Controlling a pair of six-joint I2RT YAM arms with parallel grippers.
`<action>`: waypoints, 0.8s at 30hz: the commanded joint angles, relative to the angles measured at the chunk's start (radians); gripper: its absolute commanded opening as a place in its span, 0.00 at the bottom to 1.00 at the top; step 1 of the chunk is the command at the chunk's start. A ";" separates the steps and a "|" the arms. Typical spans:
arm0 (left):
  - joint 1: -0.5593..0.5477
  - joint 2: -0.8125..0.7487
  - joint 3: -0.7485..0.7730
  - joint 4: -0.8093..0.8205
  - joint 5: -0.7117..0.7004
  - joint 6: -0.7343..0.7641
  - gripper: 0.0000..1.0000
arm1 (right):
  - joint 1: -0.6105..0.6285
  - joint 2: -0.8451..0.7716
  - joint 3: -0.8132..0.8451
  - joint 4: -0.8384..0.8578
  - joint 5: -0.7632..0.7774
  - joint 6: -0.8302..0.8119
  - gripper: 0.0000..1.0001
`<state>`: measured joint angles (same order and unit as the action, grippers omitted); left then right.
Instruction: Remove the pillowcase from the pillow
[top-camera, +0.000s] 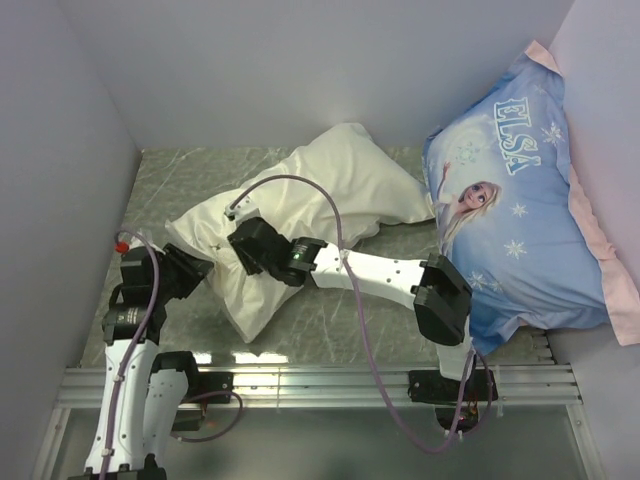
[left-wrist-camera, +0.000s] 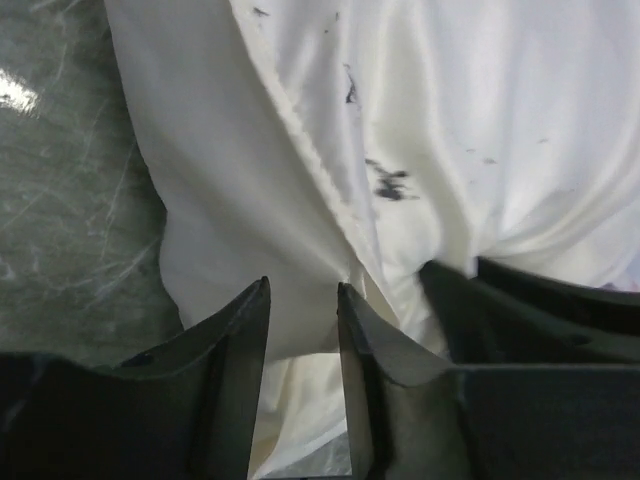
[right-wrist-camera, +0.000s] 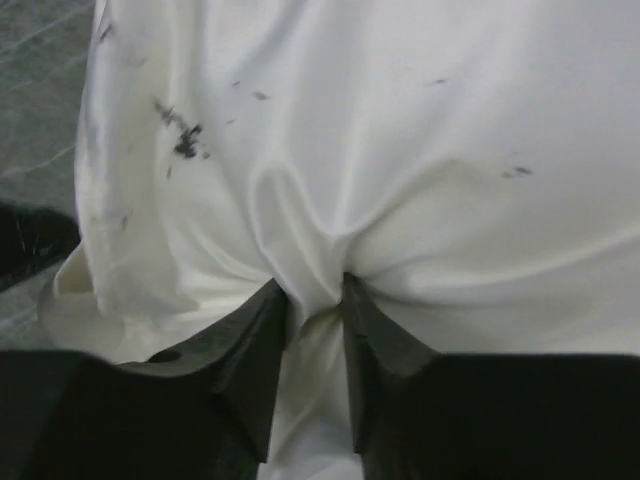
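Soft, even overhead light; wrist views blur up close.

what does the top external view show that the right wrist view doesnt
Only the top external view: the Elsa-printed pillow at the right, the left arm and right arm, and the whole stuffed pillowcase lying diagonally. Only the right wrist view: the right tool pinching a fold of that fabric, seen close, and dark smudges on it. Both: the cream pillowcase and the green marbled table.
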<state>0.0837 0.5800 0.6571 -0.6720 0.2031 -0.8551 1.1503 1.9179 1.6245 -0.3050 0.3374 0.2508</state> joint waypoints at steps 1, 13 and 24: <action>-0.002 0.014 -0.074 0.058 0.038 -0.048 0.38 | -0.075 0.006 0.043 -0.036 0.012 0.044 0.32; 0.010 0.239 -0.120 0.132 -0.119 -0.134 0.00 | -0.287 -0.148 0.003 -0.043 0.028 0.058 0.05; 0.030 0.441 -0.244 0.307 -0.078 -0.153 0.01 | -0.357 -0.187 -0.064 -0.026 -0.078 0.103 0.12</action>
<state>0.1013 0.9802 0.4511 -0.4065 0.1417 -1.0157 0.8207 1.8034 1.5997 -0.3676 0.2276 0.3470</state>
